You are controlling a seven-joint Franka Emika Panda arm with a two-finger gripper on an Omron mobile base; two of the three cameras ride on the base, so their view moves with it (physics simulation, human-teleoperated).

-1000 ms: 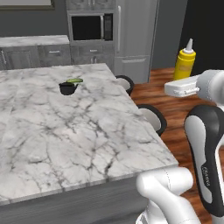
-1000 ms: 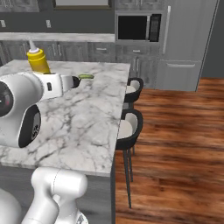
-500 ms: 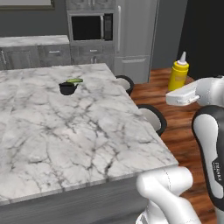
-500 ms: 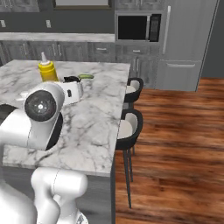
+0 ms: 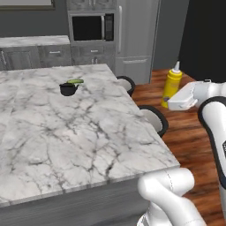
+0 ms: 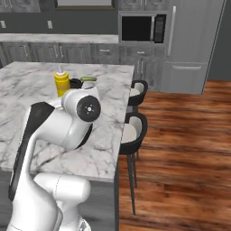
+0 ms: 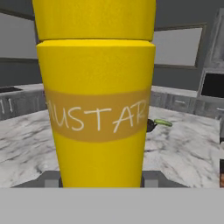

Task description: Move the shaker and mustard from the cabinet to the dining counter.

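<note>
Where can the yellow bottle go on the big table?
Almost anywhere: the dining counter is bare marble from the near edge up to the black bowl. The only crowded spot is around that bowl, near the far edge. The mustard is held upright in the jaws.

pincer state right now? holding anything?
Pincer: closed on the mustard bottle, carried upright above the dining counter.
</note>
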